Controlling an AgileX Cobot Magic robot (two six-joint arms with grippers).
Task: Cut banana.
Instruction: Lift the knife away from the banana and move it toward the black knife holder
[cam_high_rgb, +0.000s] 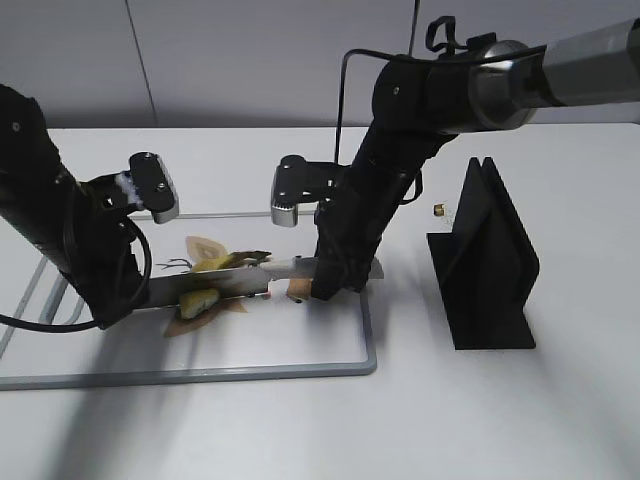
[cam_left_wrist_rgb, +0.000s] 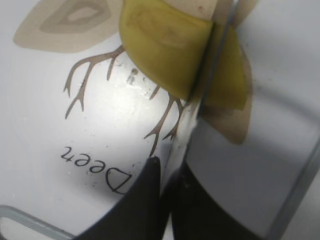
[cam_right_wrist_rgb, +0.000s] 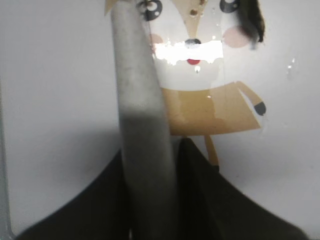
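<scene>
Grey knife handle (cam_right_wrist_rgb: 142, 130) is pinched tight between the right gripper's (cam_right_wrist_rgb: 150, 165) dark fingers, so that one's clamped on the knife (cam_high_rgb: 235, 285). In the exterior view the blade runs out to the left from the right gripper (cam_high_rgb: 335, 275), lying across the banana (cam_high_rgb: 215, 280).

Left gripper (cam_left_wrist_rgb: 167, 197) is trickier. In the left wrist view its two dark fingertips sit nearly together with the knife blade's (cam_left_wrist_rgb: 200, 100) thin edge right in the slot between them. They're actually squeezing the blade, not just flanking it. In the exterior view the left gripper (cam_high_rgb: 125, 300) is low at the blade's far end.

Count-wise: one knife, one banana, one cutting board (cam_high_rgb: 300, 350), one black stand (cam_high_rgb: 490, 265) off to the right.

Banana is on the white board, sitting on top of the deer cartoon print (cam_left_wrist_rgb: 80, 85). Up close, the blade stands in the yellow fruit (cam_left_wrist_rgb: 165, 40), with a chunk showing on each side of the metal. Board has a grey rim and holds only the banana and the knife tip area.
</scene>
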